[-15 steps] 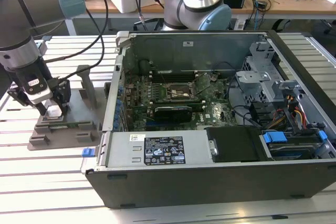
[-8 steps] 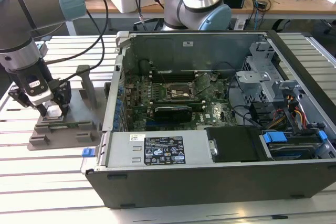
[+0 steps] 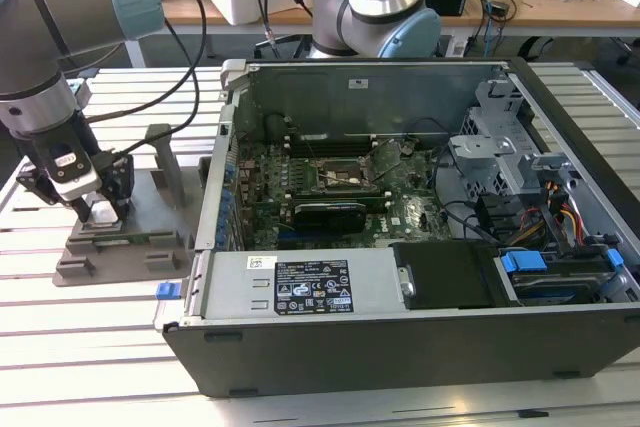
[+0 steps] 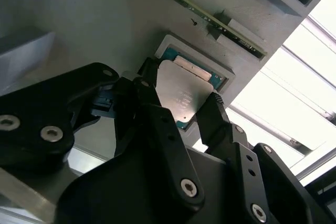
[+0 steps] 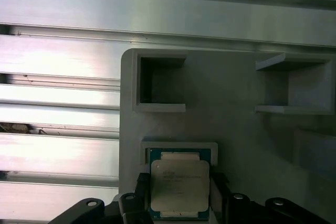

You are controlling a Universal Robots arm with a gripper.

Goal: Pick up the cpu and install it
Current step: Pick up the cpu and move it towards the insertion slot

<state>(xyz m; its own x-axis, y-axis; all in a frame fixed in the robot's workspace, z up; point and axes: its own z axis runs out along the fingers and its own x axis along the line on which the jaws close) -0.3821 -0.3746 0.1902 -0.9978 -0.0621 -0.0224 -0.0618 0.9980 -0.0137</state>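
Note:
The cpu [image 5: 179, 184] is a flat square chip with a silver top and a thin green edge. It sits at the shallow pocket of the grey moulded tray [image 5: 236, 129]. My gripper [image 5: 179, 188] straddles it, one black finger pressed to each of two opposite sides. In the second wrist view the cpu [image 4: 181, 95] lies between the fingertips of the gripper [image 4: 178, 94], just over the tray [image 4: 105, 19]. In the exterior view the gripper [image 3: 100, 211] is down on the tray [image 3: 150, 247] at the exterior view's left.
An open computer case [image 3: 400, 297] lies to the exterior view's right of the tray, its motherboard socket [image 3: 335, 175] near the middle. A thin green board [image 4: 210, 19] stands in a tray slot. The tray has upright posts [image 3: 165, 157]. Slatted aluminium table [image 5: 58, 108] surrounds everything.

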